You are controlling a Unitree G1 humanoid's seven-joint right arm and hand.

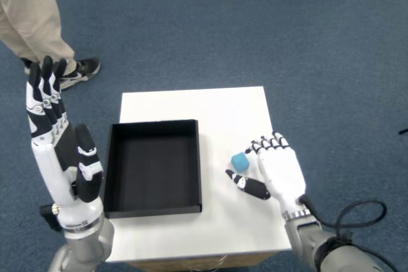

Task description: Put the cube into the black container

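Observation:
A small blue cube (240, 162) rests on the white table (217, 109), a little right of the black container (153, 165). My right hand (275, 170) lies just right of the cube, fingers curled at the tips and thumb stretched out below the cube. The cube sits between thumb and fingers; whether they touch it I cannot tell, and it stays on the table. The container is a shallow open tray with nothing inside it.
My left hand (58, 144) is raised, open, left of the table and beyond its edge. A person's leg and a black shoe (80, 71) stand on the blue carpet at the far left. The table's near edge is close to my body.

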